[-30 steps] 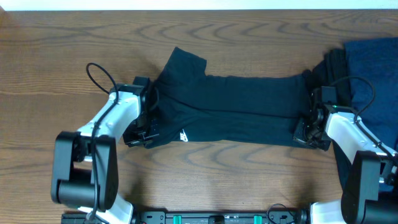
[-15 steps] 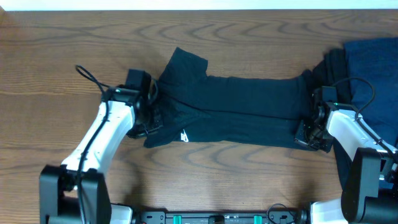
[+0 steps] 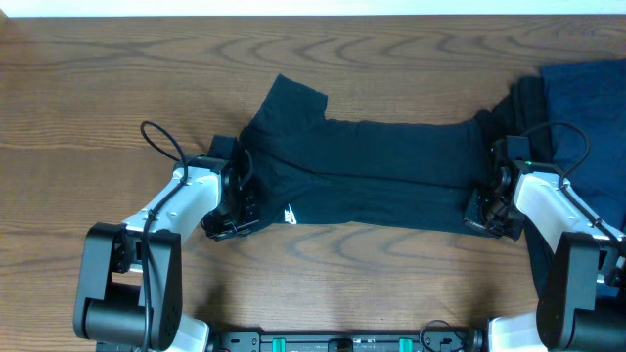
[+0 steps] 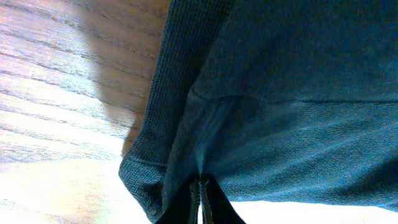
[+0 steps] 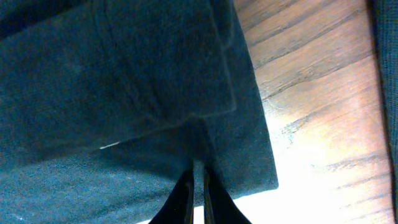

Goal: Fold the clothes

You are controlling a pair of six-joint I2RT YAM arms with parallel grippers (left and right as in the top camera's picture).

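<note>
Black T-shirt [image 3: 391, 166] lies stretched sideways across the middle of the table [image 3: 98, 78], looking doubled once along its length, one sleeve poking out at the far edge and the white logo [image 3: 290, 214] near the front. Left gripper [image 3: 237, 210] is pinched tight on the collar end; right gripper [image 3: 482, 210] is narrow, with hem cloth caught between its fingers. I judge it early to midway: the sleeve and the crosswise folds remain, and the navy garment [image 3: 587, 108] at far right lies untouched.

Blown-out glare low in wrist views
</note>
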